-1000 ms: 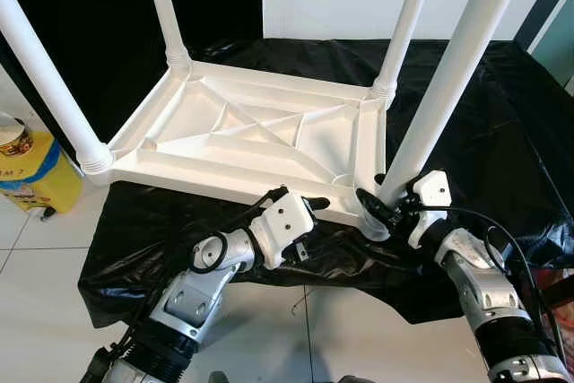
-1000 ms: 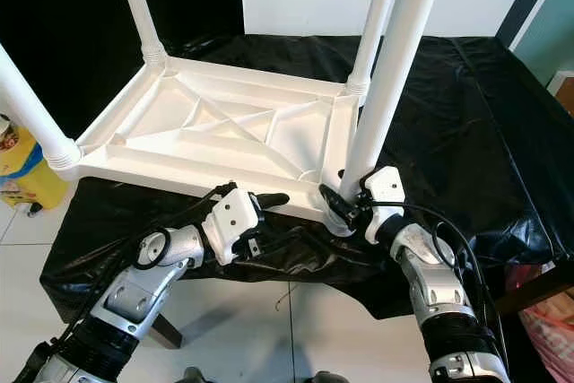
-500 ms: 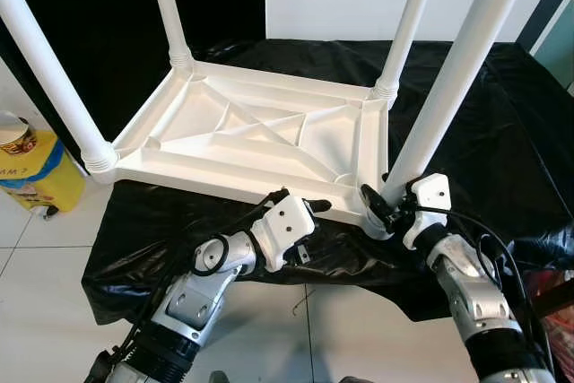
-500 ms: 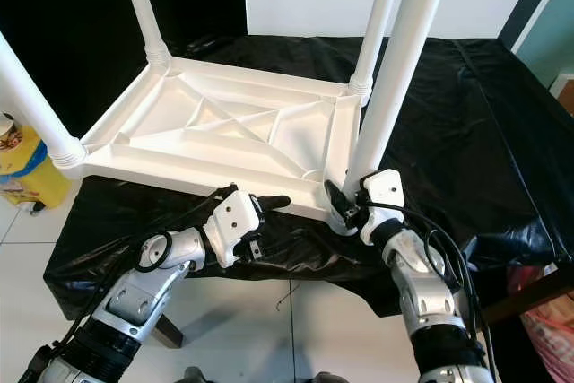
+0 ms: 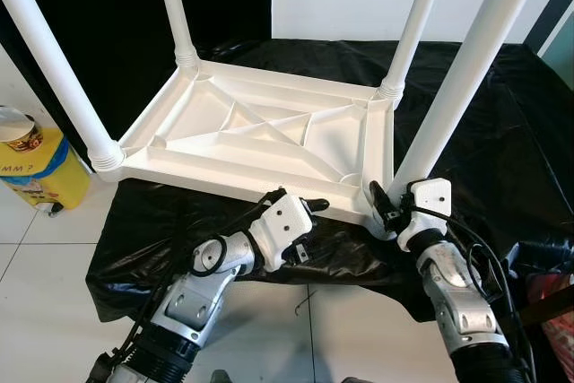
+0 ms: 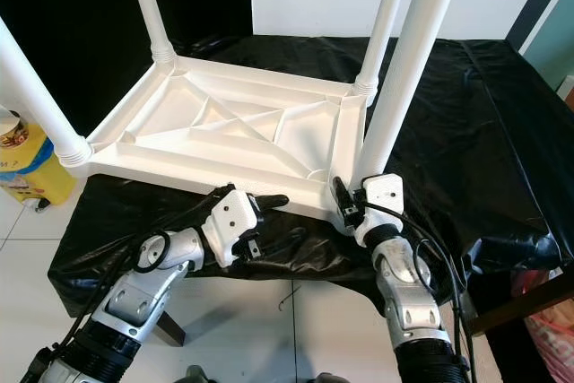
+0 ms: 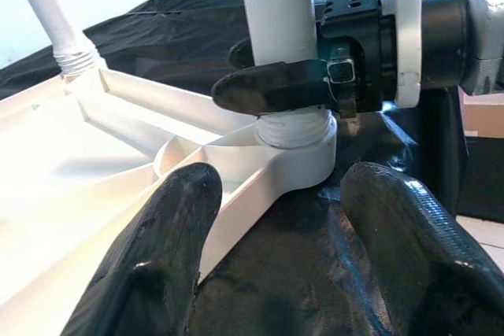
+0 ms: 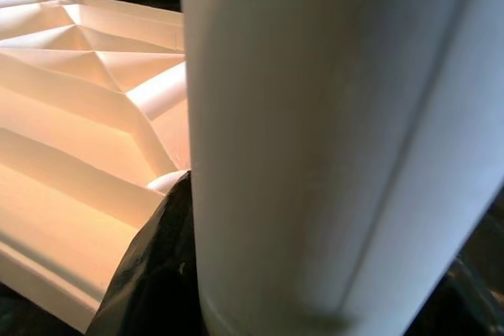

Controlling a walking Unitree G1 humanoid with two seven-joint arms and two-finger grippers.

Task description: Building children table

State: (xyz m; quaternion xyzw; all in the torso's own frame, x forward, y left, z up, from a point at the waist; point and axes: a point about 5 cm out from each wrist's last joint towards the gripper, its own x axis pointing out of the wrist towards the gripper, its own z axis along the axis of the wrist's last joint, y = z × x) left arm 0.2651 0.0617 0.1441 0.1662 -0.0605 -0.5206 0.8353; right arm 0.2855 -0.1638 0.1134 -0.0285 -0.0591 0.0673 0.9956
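The white moulded-plastic children's table top [image 5: 260,136] lay upside down on the black plastic sheet [image 5: 484,123], ribbed underside up, with four white tubular plastic legs standing in its corner sockets. Well off the top's left corner stood a yellow tub [image 5: 40,172] on the pale tiled floor [image 5: 36,284].

The left gripper [image 5: 309,205] sat against the top's near rim, its two black fingers spread apart with nothing between them, pointed toward the near right corner.

At that corner, the right gripper [image 5: 381,208] was clamped round the base of the near right leg [image 5: 457,87], just above the threaded collar where it enters the socket.

Judgement: the hollow plastic parts look light and stiff, but smooth and liable to slip on the sheet. The leg is best gripped low, near the collar; the top is best steadied at its rim.
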